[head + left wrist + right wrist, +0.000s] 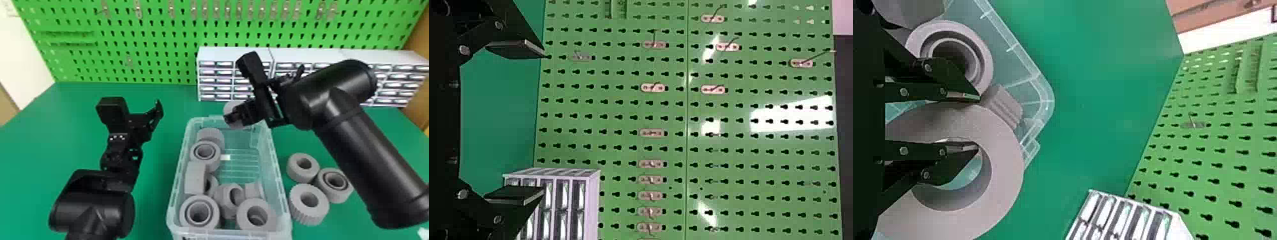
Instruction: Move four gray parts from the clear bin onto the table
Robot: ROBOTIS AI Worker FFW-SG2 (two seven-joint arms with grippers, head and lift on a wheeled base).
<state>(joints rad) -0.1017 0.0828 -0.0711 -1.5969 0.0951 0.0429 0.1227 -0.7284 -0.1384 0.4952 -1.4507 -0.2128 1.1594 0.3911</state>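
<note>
Head view | pegboard (159, 68) behind | right gripper (234, 119) partly hides drawer cabinets (228, 54)

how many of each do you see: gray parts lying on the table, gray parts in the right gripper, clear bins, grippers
gray parts lying on the table: 3
gray part in the right gripper: 1
clear bin: 1
grippers, right and left gripper: 2
total: 7
</note>
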